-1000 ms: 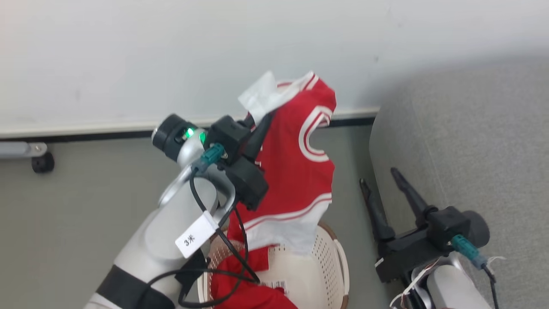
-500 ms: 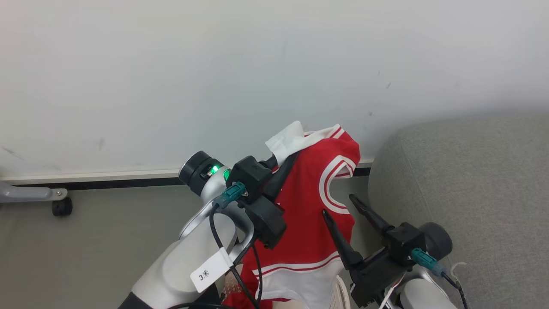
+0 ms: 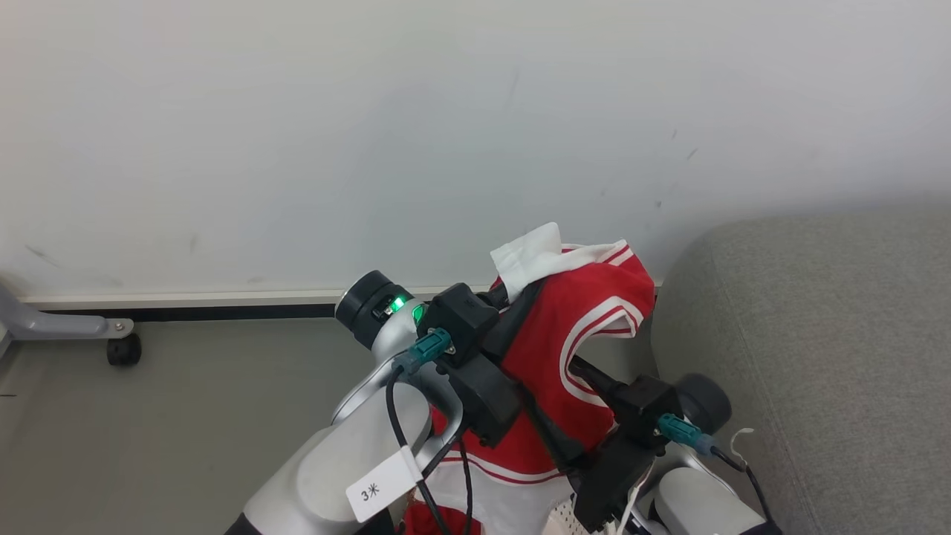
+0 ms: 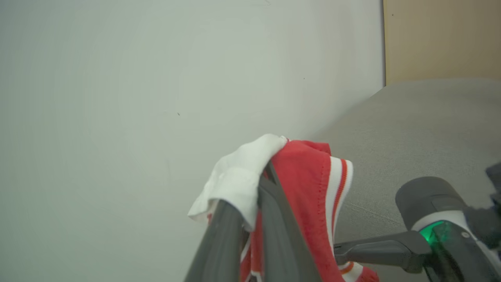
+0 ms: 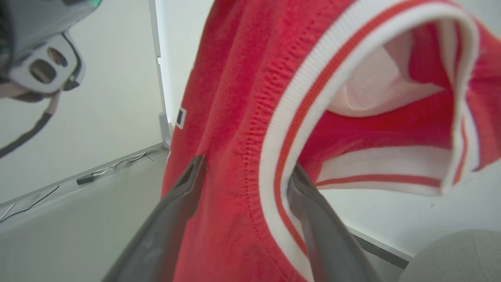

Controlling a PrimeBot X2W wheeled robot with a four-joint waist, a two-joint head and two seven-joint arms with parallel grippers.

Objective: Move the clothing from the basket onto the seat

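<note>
Now | right gripper point(image 5: 248, 165) has reached clothing point(image 3: 550, 349), astride | left gripper point(image 4: 260, 184) still clamping

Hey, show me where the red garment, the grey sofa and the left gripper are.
red garment point(image 3: 594, 286): head view, red fabric below its striped top edge.
sofa point(image 3: 817, 334): head view, its grey upholstered surface.
left gripper point(image 4: 260, 184): left wrist view, fingertips shut on the fabric.

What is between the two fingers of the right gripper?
The red garment, with its white striped edge, lies there; the right wrist view shows it.
</note>
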